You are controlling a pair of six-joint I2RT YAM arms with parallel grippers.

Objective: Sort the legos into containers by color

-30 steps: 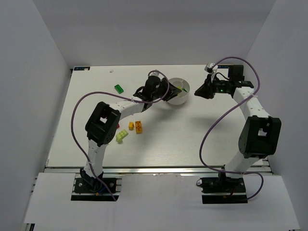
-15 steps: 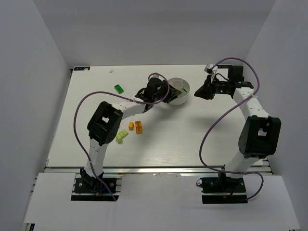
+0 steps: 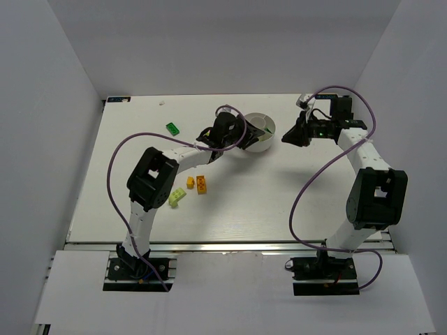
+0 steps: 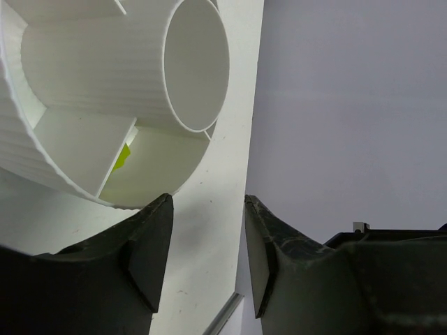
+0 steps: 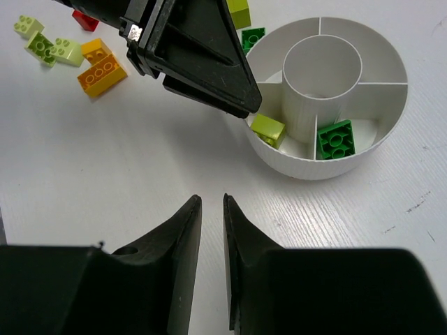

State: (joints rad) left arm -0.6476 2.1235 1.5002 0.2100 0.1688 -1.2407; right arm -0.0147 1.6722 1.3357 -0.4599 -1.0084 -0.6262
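The left gripper [image 4: 206,251] was seen with its jaws parted and nothing between them, poised just over the left rim of the white dish [image 5: 328,167]. The dish stood near the far edge of the table [image 3: 279,209], a little right of its middle. Over the last second those jaws had been widened, while the arm itself had hardly been shifted in the overhead view. A lime brick [image 5: 267,130] was found lying in the wedge section directly below the fingertips, between the outer wall and the central cup [image 5: 323,66], so it was judged that this brick had just been let go there. A dark green brick [image 5: 336,138] was lodged in the neighbouring wedge, kept apart by a divider, so two colours were taken as properly separated. The right gripper [image 5: 211,241] was held to the right of the dish, its jaws drawn narrow with only a slit of table showing between them and nothing gripped. Much was left to be done. An orange brick [image 3: 201,184] and a pale lime brick [image 3: 177,197] were gathered left of the table's middle, with a red brick [image 5: 85,21] close by. Another green brick [image 3: 172,128] was left toward the far left corner. The emptied left gripper was judged ready to be sent for one of these.
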